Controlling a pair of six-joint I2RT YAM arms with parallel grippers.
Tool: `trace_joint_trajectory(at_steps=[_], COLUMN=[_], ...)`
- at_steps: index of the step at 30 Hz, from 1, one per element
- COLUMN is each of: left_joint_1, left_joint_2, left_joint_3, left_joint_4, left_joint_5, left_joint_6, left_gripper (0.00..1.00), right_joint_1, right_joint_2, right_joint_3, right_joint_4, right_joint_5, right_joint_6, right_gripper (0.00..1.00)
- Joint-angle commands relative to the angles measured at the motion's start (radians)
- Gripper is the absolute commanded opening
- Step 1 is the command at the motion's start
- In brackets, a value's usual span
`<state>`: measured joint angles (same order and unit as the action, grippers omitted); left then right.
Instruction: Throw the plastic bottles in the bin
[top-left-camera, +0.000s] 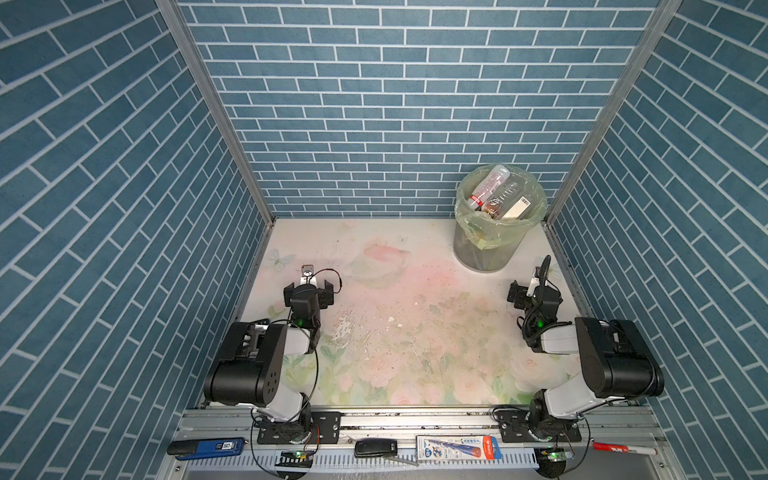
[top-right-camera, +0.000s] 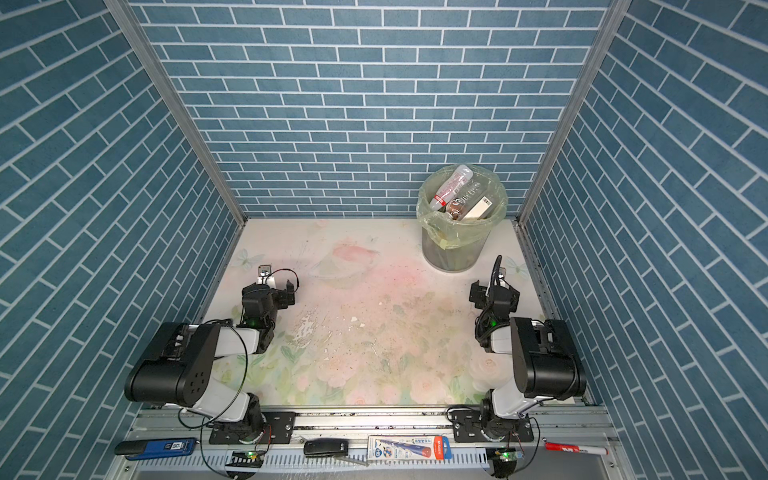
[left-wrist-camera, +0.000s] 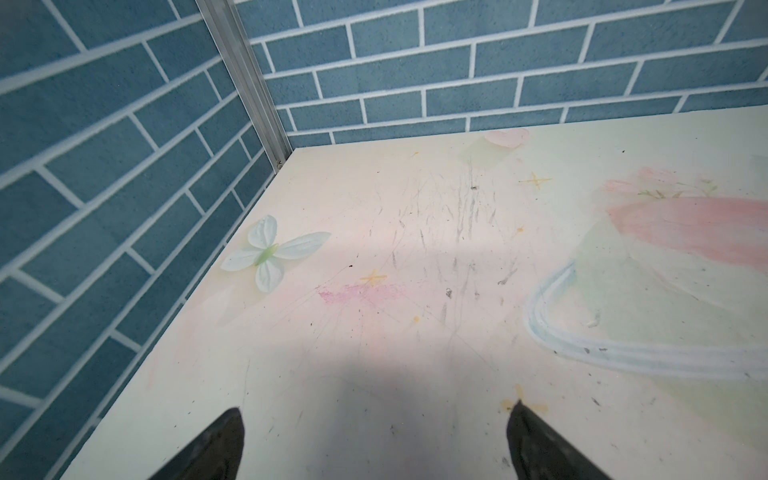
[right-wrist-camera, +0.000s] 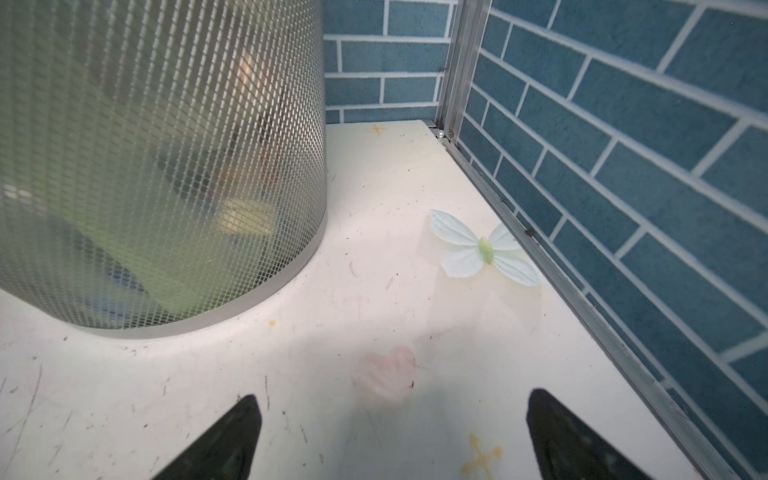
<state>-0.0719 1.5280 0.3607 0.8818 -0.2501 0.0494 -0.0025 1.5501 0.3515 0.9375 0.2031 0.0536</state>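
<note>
Bottles (top-left-camera: 492, 183) heaped in bin (top-left-camera: 478, 249), lower ones indistinct through its wall; left gripper (left-wrist-camera: 377, 405), right gripper (right-wrist-camera: 395, 394) spread wide, empty.

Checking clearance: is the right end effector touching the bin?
Apart. The right wrist view shows bare table between the open right end effector and the bin.

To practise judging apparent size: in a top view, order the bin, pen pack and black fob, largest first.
1. bin
2. pen pack
3. black fob
The differences are plain; no two look alike.
</note>
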Motion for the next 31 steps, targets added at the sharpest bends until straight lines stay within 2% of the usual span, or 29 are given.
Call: trace_joint_trajectory(at_steps=[1, 5, 7, 10, 15, 25, 31], left_joint_1=[-0.005, -0.005, -0.005, -0.005, -0.005, -0.005, -0.005], left_joint_2=[0.003, 0.004, 0.003, 0.003, 0.001, 0.002, 0.001], left_joint_3=[0.012, 0.012, 0.011, 0.009, 0.009, 0.008, 0.008], left_joint_4=[0.013, 0.013, 0.016, 0.020, 0.020, 0.019, 0.019], left_joint_5=[-0.011, -0.011, -0.012, -0.010, -0.009, -0.010, -0.010], left_joint_6=[0.002, 0.001, 0.002, 0.003, 0.003, 0.003, 0.003], left_gripper=[0.99, 0.99, 0.99, 0.99, 0.99, 0.99, 0.99], right_joint_1=[-0.017, -0.010, -0.007, -0.007, -0.004, -0.016, -0.019], right_joint_2=[-0.002, -0.009, -0.011, -0.008, -0.013, -0.004, -0.012], right_joint_3=[0.034, 0.021, -0.001, 0.028, -0.007, 0.043, 0.029], right_joint_4=[-0.046, -0.024, 0.011, -0.045, 0.019, -0.072, -0.057], right_joint_5=[-0.045, -0.028, -0.045, -0.064, -0.103, -0.170, -0.164], right_joint_6=[0.021, 0.012, 0.001, 0.000, -0.025, -0.027, -0.026], right_gripper=[0.99, 0.99, 0.99, 0.99, 0.99, 0.99, 0.99])
